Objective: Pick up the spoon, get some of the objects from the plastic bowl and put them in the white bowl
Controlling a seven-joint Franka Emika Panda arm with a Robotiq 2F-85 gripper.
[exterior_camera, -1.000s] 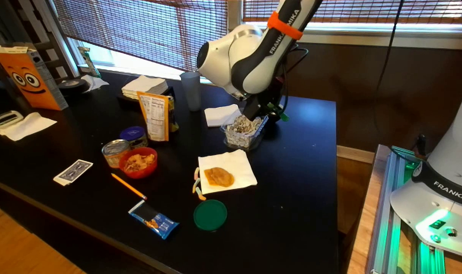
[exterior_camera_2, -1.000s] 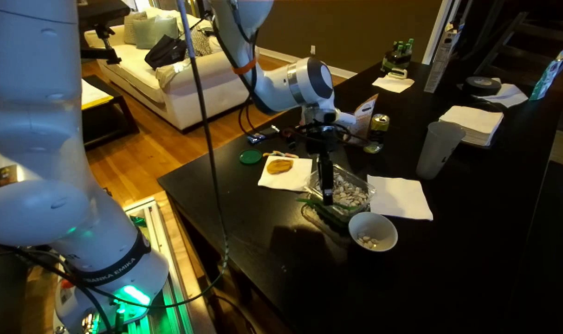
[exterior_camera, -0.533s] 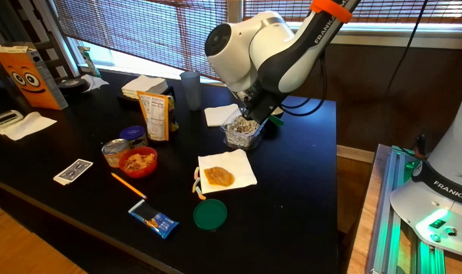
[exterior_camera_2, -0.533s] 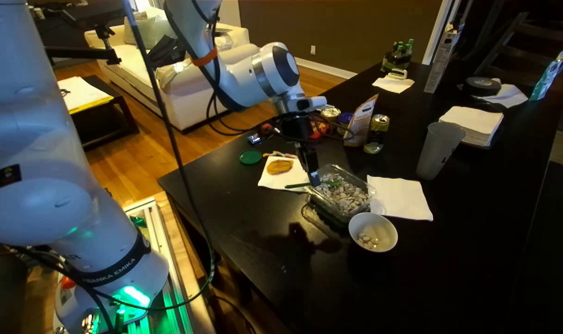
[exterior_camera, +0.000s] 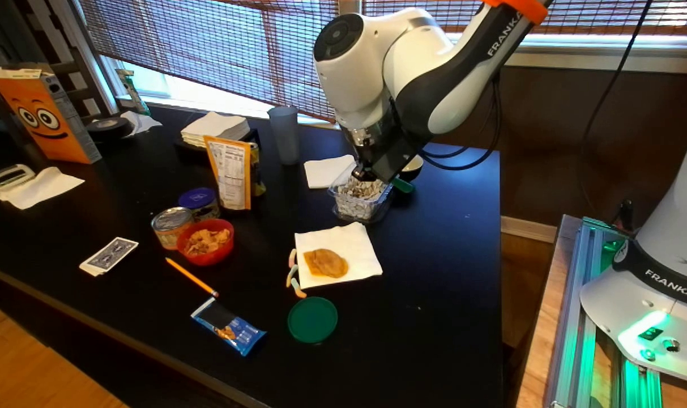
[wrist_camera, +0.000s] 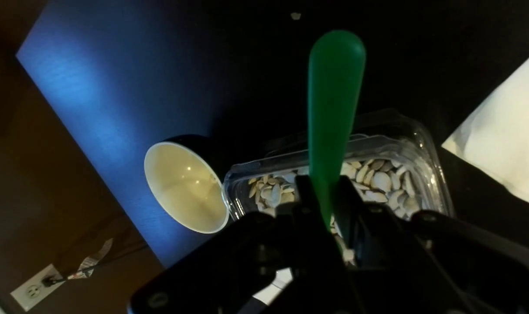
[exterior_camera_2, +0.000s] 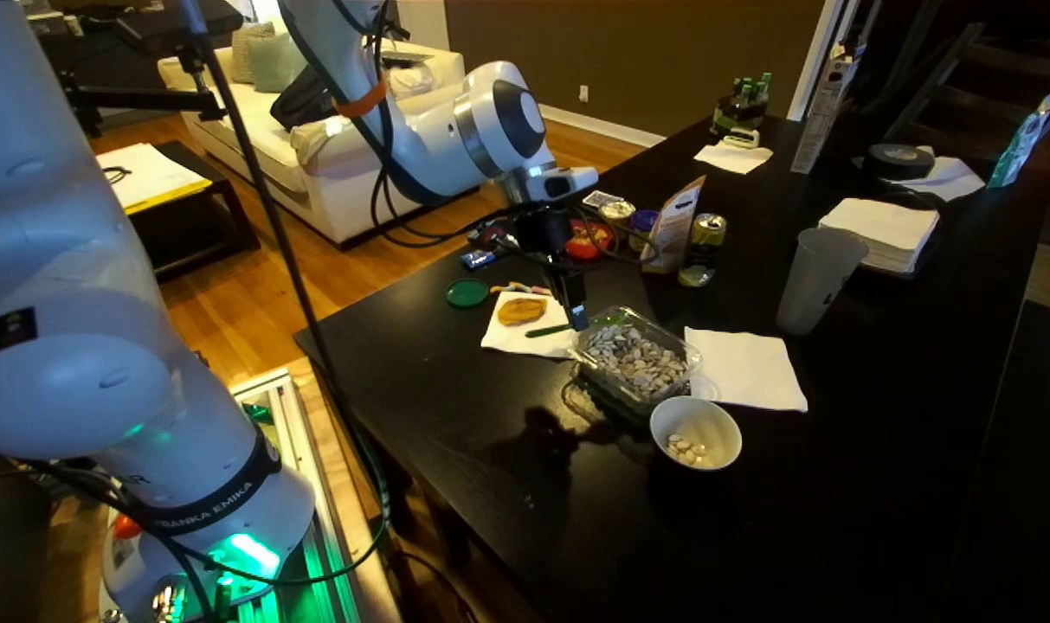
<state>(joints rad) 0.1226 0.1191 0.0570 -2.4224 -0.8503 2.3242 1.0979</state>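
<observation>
My gripper (wrist_camera: 323, 187) is shut on the green spoon (wrist_camera: 336, 87). Its handle sticks out past the fingertips in the wrist view; its head is mostly hidden by the fingers. In an exterior view the gripper (exterior_camera_2: 579, 322) is above the near-left corner of the clear plastic bowl (exterior_camera_2: 607, 381), with the spoon handle (exterior_camera_2: 549, 330) pointing left. The plastic bowl is full of pale flat seeds; it also shows in the wrist view (wrist_camera: 436, 174). The white bowl (exterior_camera_2: 717, 426) stands beside it with several seeds inside. In an exterior view the white bowl (exterior_camera: 414, 165) is partly behind the gripper.
A napkin with brown food (exterior_camera: 326, 263) and a green lid (exterior_camera: 312, 320) lie beside the plastic bowl. A white napkin (exterior_camera_2: 745, 368) lies on its other side. A tall cup (exterior_camera_2: 819, 281), a pouch (exterior_camera: 230, 173) and a red bowl (exterior_camera: 207, 258) stand farther off.
My gripper has moved with the spoon away from the white bowl's side, across the plastic bowl toward the napkin with food, and slightly up. The bowls have not moved.
</observation>
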